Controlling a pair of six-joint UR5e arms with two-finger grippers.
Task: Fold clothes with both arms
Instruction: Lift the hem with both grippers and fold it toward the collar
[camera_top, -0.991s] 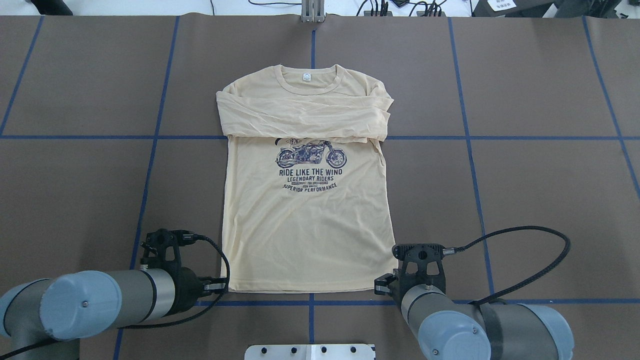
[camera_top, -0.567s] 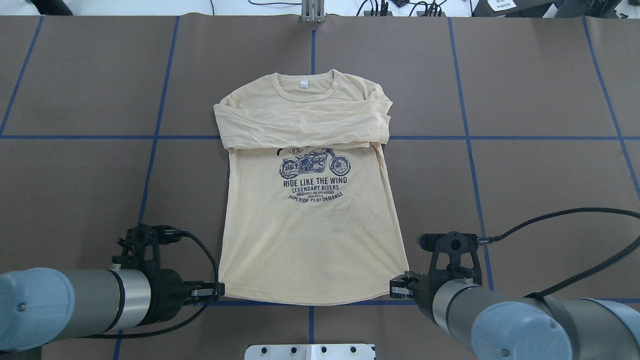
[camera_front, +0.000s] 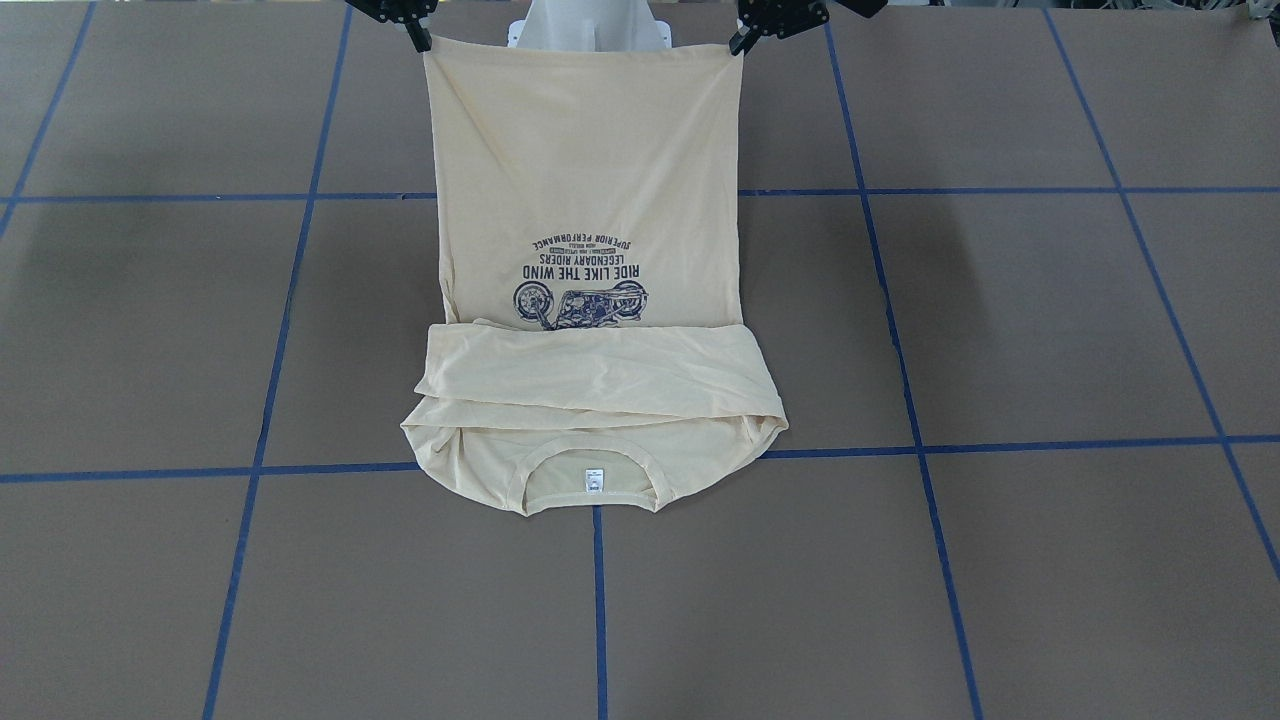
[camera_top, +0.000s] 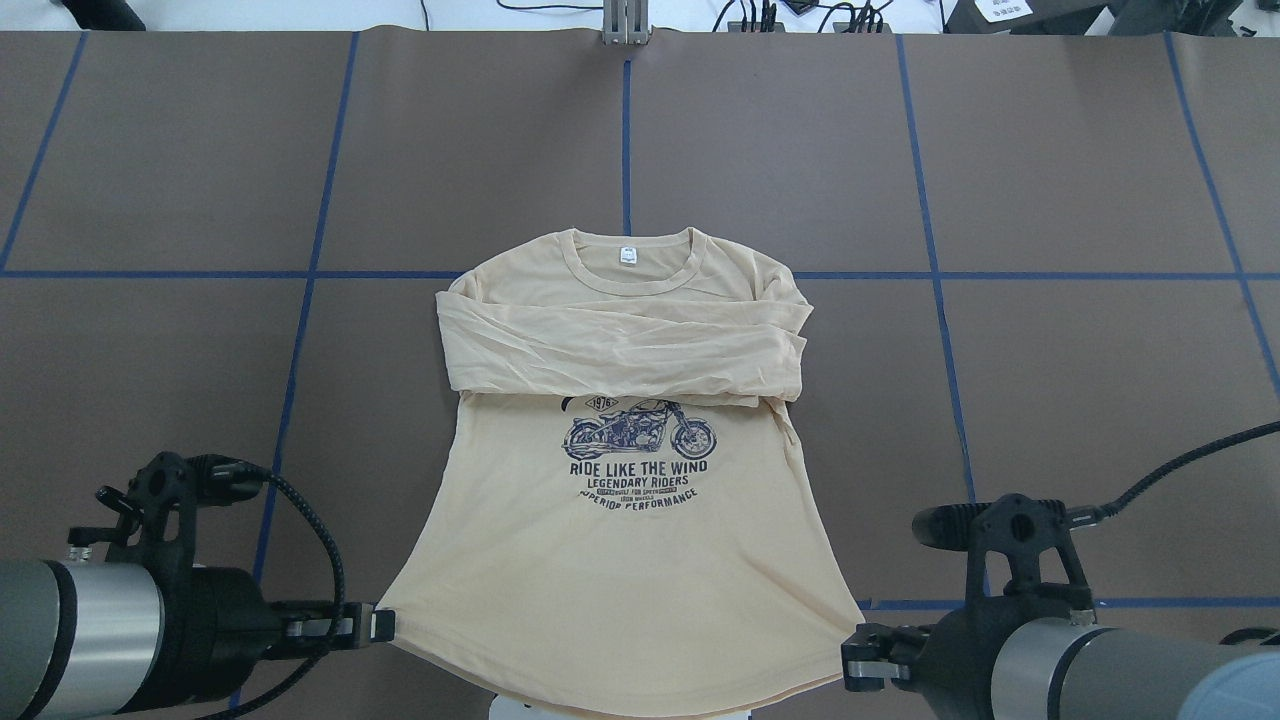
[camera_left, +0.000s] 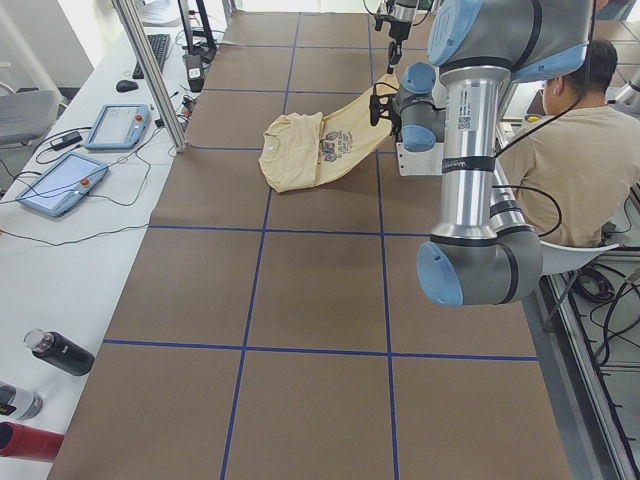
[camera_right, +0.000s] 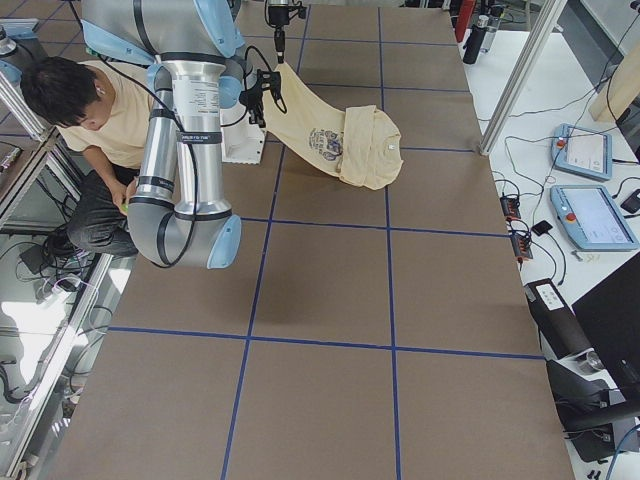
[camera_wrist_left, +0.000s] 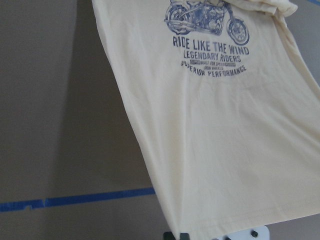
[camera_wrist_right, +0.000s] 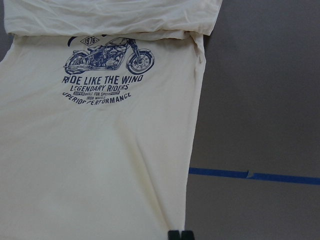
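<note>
Brown paper covers the worktop (camera_top: 150, 150), ruled into big squares by blue tape lines (camera_top: 627, 150). Over its near edge come the two grey-and-silver arms, the left arm (camera_top: 80, 630) and the right arm (camera_top: 1080, 670), each raised well above it and trailing a black cable.

Between them is the pale cream-yellow T-shirt (camera_top: 620, 580), print side up and centred on the middle tape line. Its collar end lies flat on the worktop, with the neckline at the crosswise tape line. Its hem end is lifted clear (the side views show the cloth sloping up from the worktop towards the robot). The hem is stretched wide between the two arms and sags a little in the middle. Both long sleeves (camera_top: 620, 350) are folded across the chest in a creased band that covers the top of the print. The navy motorcycle print (camera_top: 640, 460) sits just below that band, with "RIDE LIKE THE WIND" readable under the bike.

The left gripper (camera_top: 383, 625) is clamped on the hem corner at its side, fingers pinched together on the cloth. The right gripper (camera_top: 855, 665) is clenched on the opposite hem corner in the same way. Each wrist view shows two dark fingertips closed at the hem's edge.

A small white neck label (camera_top: 628, 256) shows inside the collar.
</note>
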